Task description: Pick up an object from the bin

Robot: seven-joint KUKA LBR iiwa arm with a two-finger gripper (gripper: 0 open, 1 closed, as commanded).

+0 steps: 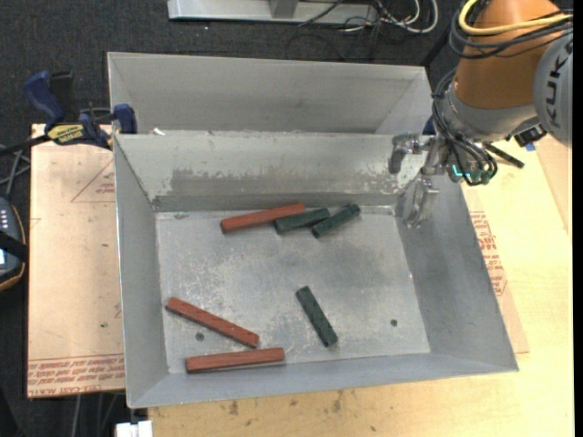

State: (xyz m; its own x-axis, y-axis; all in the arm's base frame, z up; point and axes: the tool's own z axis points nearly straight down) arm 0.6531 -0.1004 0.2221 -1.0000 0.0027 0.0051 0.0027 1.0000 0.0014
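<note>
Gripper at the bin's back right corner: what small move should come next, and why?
Probably shift left toward the nearest dark green bar. The gripper hangs by the bin's right wall, with nothing beneath; that bar lies just left of it.

The light is bright and comes from above me. The grey bin (273, 98) looks pale and a bit shiny on its back wall. The dark green stick (316, 317) makes only a thin, soft shadow. My orange cover (506, 44) gleams on top.
</note>
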